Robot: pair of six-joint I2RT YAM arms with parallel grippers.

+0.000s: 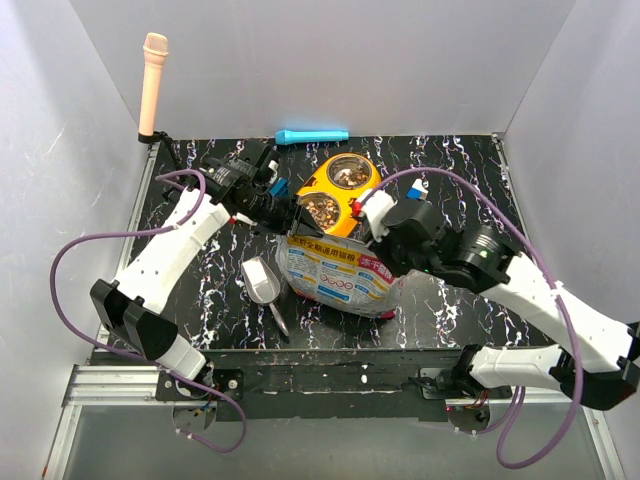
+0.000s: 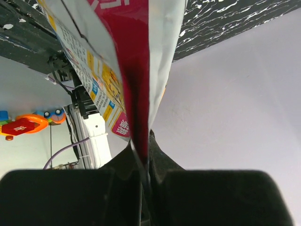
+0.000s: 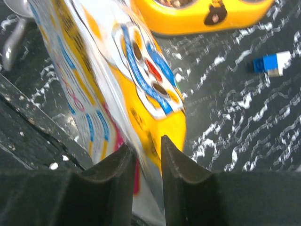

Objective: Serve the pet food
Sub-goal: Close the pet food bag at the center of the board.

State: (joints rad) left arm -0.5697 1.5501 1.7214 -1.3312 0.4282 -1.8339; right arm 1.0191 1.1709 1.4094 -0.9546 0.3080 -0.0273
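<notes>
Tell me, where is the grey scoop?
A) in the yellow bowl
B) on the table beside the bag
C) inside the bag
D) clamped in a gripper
B: the top view shows the scoop lying flat on the table, just left of the bag.

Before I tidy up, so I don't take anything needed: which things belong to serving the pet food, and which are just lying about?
In the job: pet food, yellow double bowl, foil bag, scoop.
Lying about: blue tube, beige mic-shaped stick, small blue-white block.
</notes>
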